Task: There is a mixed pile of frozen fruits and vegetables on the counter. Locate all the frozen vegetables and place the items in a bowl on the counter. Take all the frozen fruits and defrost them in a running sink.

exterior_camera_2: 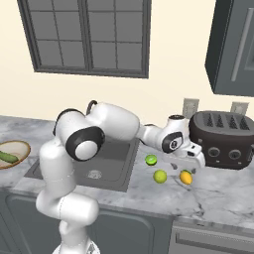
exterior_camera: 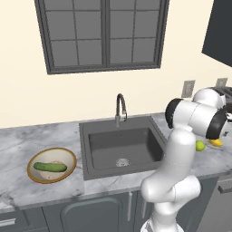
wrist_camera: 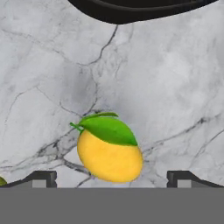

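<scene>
Hand view: you see the yellow-orange round item (wrist_camera: 109,153) lying on the counter (wrist_camera: 166,87) directly ahead of the gripper (wrist_camera: 111,178), centred between its two finger tips (wrist_camera: 41,178). The tips stand wide apart, one on each side of the item, with marble showing between each tip and the fruit-like body. Nothing is clamped.

The item is slightly oval. Its long axis runs across the line between the tips at a shallow slant, and the green leaf sits on the side facing the toaster (wrist_camera: 131,8), the stem pointing away to one side. Judged from this, a straight descent should bring the fingers down on either side of the body.

In the right base view, the item (exterior_camera_2: 185,177) rests in front of the toaster (exterior_camera_2: 223,139), just below the gripper (exterior_camera_2: 191,166). Whether the tips have reached the item's height is hard to tell. The two green balls (exterior_camera_2: 151,159) (exterior_camera_2: 159,176) lie between it and the sink (exterior_camera_2: 114,168). The cucumber (exterior_camera: 50,167) lies in the bowl (exterior_camera: 34,174), beyond the sink (exterior_camera: 122,147) from the toaster.
</scene>
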